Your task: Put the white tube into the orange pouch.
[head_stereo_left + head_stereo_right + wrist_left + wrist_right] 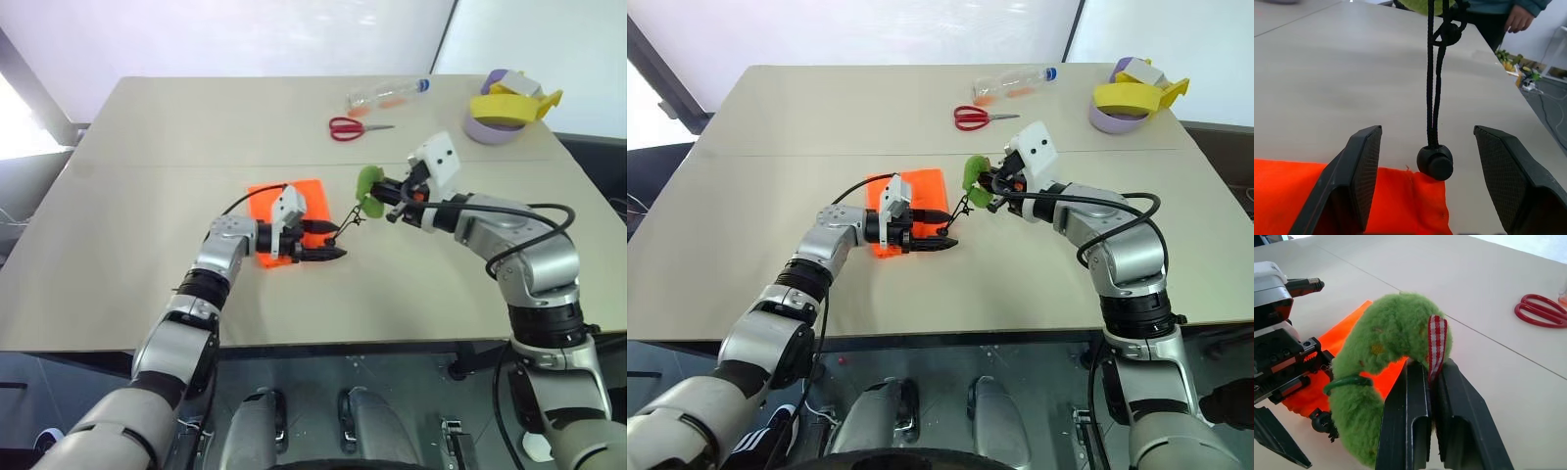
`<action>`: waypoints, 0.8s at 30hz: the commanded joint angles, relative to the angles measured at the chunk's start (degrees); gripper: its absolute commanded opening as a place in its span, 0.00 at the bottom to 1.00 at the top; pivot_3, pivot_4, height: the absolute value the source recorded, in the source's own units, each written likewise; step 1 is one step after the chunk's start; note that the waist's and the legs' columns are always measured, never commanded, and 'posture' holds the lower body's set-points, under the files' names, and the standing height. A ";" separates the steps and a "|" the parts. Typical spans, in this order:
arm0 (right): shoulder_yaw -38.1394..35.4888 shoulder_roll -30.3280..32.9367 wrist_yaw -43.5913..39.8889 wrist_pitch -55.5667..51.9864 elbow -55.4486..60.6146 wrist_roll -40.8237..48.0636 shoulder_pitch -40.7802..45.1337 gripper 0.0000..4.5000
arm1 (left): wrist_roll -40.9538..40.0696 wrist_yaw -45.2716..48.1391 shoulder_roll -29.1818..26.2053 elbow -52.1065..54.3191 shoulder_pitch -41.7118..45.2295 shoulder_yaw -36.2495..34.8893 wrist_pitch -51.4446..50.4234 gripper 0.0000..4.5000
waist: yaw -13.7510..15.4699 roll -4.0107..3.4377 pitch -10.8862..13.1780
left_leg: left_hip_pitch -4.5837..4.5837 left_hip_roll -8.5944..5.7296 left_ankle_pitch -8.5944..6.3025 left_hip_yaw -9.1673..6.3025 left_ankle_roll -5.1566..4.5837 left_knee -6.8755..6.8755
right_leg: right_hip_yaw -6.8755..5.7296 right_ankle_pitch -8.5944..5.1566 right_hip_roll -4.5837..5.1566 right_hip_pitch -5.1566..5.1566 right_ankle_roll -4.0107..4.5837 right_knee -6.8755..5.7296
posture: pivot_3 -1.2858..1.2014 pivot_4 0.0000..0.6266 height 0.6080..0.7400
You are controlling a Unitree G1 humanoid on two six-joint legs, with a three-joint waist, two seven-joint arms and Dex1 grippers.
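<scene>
Head view: we see the orange pouch [286, 217] flat on the table [147, 196], left gripper [328, 240] at its edge. Left wrist: our jaws stand apart, empty, straddling the cord stopper [1435, 162]. Right wrist: right gripper [1431, 396] clamped on the curved green plush toy; white tube unseen.

Matt orange cloth pouch [294, 201]; fuzzy curved green plush toy

no readable text, no labels, no brands, no numbers anywhere
</scene>
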State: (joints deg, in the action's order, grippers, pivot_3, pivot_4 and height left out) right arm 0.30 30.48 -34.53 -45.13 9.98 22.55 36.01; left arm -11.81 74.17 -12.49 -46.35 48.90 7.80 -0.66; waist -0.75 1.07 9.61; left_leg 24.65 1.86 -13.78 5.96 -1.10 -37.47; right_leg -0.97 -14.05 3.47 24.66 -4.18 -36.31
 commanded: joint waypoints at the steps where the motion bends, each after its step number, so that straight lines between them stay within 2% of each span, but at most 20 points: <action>1: -0.44 0.25 -0.06 1.05 1.43 -0.28 0.64 0.00 | -0.58 -0.20 -0.19 3.27 -0.49 -0.94 -0.08 0.66 | 0.00 0.00 0.00 | 0.00 0.00 0.00 0.00 0.00 0.00 | 0.00 0.00 0.00 0.00 0.00 0.00 | 0.52 0.24 1.00; 3: -0.41 0.22 -0.01 1.01 1.44 -0.36 0.61 0.00 | -0.57 -0.46 -0.21 3.83 -0.91 -0.99 -0.09 0.54 | 0.00 0.00 0.00 | 0.00 0.00 0.00 0.00 0.00 0.00 | 0.00 0.00 0.00 0.00 0.00 0.00 | 0.52 0.24 1.00; 6: -0.48 0.19 0.04 0.82 1.58 -0.43 0.53 0.00 | -0.09 -1.94 -0.37 5.17 -1.72 -1.03 0.89 0.20 | 0.00 0.00 0.00 | 0.00 0.00 0.00 0.00 0.00 0.00 | 0.00 0.00 0.00 0.00 0.00 0.00 | 0.52 0.24 1.00; 12: -0.57 0.09 0.50 0.50 1.77 -0.48 0.55 0.00 | 0.52 -5.08 -2.48 12.53 -5.29 -0.74 1.65 0.20 | -0.07 0.00 0.00 | 0.00 0.00 0.00 0.00 0.00 0.00 | 0.01 0.00 0.06 0.00 -0.01 -0.01 | 0.52 0.24 1.00; 15: -0.53 -0.31 1.26 -0.05 2.10 -0.44 0.78 0.00 | 3.16 -9.52 -3.39 17.34 -8.62 -0.67 9.58 0.20 | -0.05 0.00 0.00 | -0.02 0.02 0.00 0.00 0.00 0.03 | 0.01 0.01 0.08 0.00 -0.01 -0.02 | 0.52 0.24 1.00; 19: 0.50 -0.93 2.32 -0.56 4.14 -0.60 -0.85 0.00 | 15.97 -27.47 -3.88 21.55 -12.61 0.02 26.96 0.20 | 0.18 0.00 0.00 | -0.02 0.02 0.00 -0.01 0.01 0.01 | 0.07 0.01 0.15 0.00 0.01 -0.03 | 0.52 0.24 1.00; 24: 0.95 -2.18 3.36 -0.74 4.80 -0.75 -2.43 0.00 | 27.17 -43.51 -2.89 25.21 -17.56 1.62 31.65 0.20 | 0.18 -0.01 0.00 | -0.02 -0.01 0.00 0.02 0.00 0.01 | 0.08 0.05 0.22 -0.03 -0.04 -0.02 | 0.52 0.24 1.00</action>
State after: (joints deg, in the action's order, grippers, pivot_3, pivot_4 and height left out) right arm 1.95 28.51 -31.72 -46.08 12.42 21.52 33.17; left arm 11.74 36.06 -15.73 -23.60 31.86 8.74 28.88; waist -0.57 1.07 9.60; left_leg 24.62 1.85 -13.79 5.99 -1.10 -37.47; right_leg -0.89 -14.00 3.69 24.63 -4.23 -36.33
